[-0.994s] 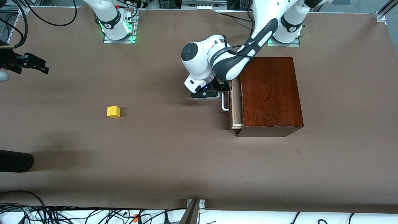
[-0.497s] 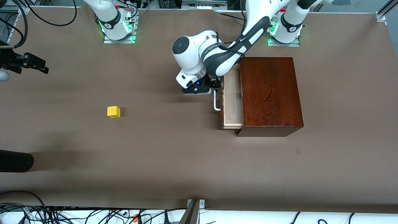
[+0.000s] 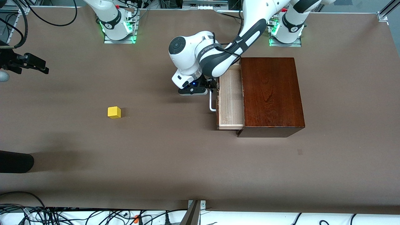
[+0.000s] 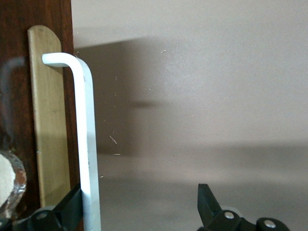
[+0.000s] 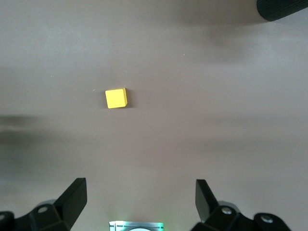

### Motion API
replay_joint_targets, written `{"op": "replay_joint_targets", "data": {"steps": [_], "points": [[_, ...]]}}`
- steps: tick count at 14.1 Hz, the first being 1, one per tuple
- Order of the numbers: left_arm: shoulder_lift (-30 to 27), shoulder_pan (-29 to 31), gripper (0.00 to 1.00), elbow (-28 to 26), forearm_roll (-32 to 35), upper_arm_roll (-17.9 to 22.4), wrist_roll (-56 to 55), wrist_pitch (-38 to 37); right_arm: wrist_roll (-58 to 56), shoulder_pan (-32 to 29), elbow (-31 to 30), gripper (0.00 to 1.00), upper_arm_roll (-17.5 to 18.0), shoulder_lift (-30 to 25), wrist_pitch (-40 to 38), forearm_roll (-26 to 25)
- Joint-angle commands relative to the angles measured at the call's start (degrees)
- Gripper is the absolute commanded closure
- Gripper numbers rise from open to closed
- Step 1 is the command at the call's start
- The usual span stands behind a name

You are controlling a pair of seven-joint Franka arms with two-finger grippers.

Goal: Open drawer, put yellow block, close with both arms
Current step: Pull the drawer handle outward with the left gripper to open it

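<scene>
The drawer stands partly pulled out of the reddish-brown wooden box, its pale wood tray showing bare boards, though the corner of the tray toward the robots' bases is covered by the left arm's forearm and wrist. The left gripper sits at the white loop handle in front of the drawer, and the bulky white wrist hides most of it in the front view. In the left wrist view the left gripper has its fingers spread apart, one finger hooked between the handle bar and the dark drawer front, the other finger standing free over the table; both fingers are cut off by the frame edge, so only their tips show. The yellow block rests on the brown table, well apart from the drawer, toward the right arm's end and a little nearer the front camera than the handle. The right arm waits: its right gripper hangs high at the edge of the front view, partly cut off, over the table toward its own end. The right wrist view shows the right gripper with fingers wide apart and nothing between them, the block lying far below. A dark rounded object juts in at the frame edge and cannot be identified.
</scene>
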Motion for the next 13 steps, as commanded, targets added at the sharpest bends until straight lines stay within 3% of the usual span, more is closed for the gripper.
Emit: {"op": "replay_joint_targets", "data": {"steps": [1, 9, 13], "points": [[4.5, -2.5, 0.0, 7.4, -1.2, -0.7, -1.1, 1.3, 0.4, -0.5, -0.3, 0.0, 0.4, -0.8, -0.4, -0.1], [6.3, -3.9, 0.0, 11.1, -1.2, -0.7, -2.2, 1.6, 0.4, -0.5, -0.3, 0.0, 0.4, -0.6, -0.3, -0.1], [4.2, -3.4, 0.0, 11.0, -1.5, -1.1, -2.1, 0.8, 0.4, -0.5, -0.3, 0.0, 0.4, -0.5, -0.2, -0.1]]}}
